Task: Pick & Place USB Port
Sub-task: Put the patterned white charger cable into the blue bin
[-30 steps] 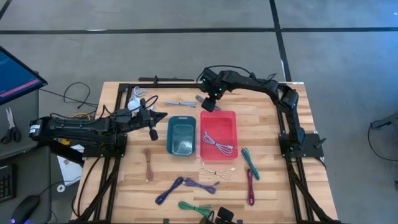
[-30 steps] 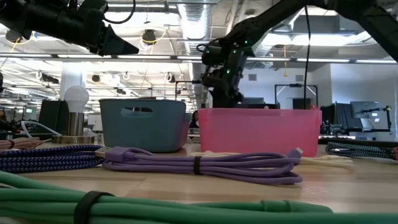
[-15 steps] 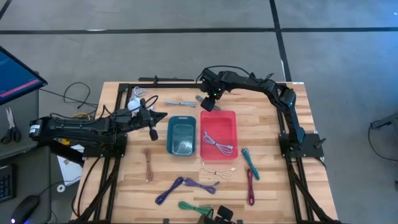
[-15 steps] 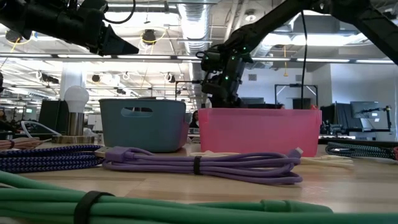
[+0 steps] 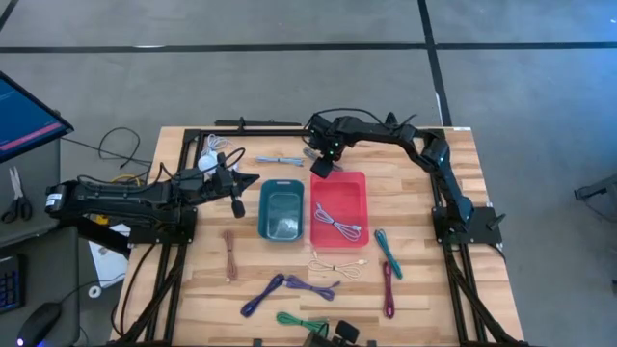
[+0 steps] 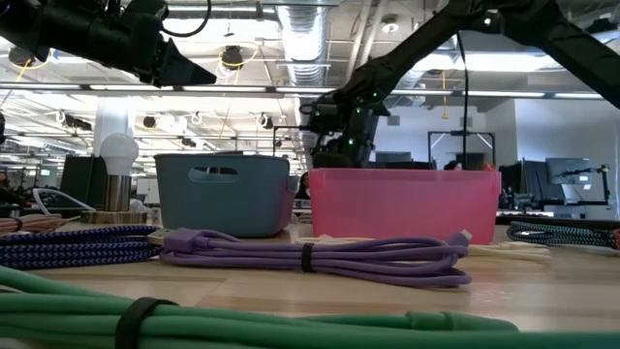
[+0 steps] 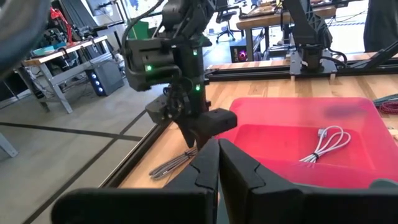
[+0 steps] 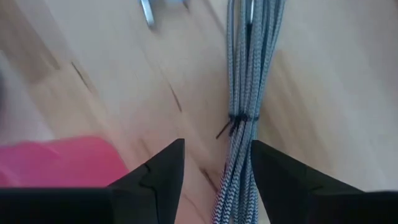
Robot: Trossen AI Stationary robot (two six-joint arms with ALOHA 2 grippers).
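A grey braided USB cable bundle (image 8: 241,118) lies flat on the wood just beyond the far wall of the pink bin (image 5: 364,204); it also shows in the left wrist view (image 7: 169,165). My right gripper (image 8: 217,148) points steeply down over it, open, one finger on each side of the bundle near its black tie; I see no touch. In the high view it hangs at the bin's far left corner (image 5: 323,166). My left gripper (image 5: 241,183) waits shut, level, left of the teal bin (image 5: 281,212).
A pale grey cable (image 5: 337,224) lies in the pink bin. Loose cable bundles cover the near half of the table: purple (image 5: 289,286), green (image 5: 301,320), teal (image 5: 388,253), maroon (image 5: 388,289), brown (image 5: 229,255), cream (image 5: 337,264). Another cable (image 5: 280,160) lies far left.
My right gripper has sunk toward the grey cable beside the pink bin's far wall. The cable has stayed where it was.
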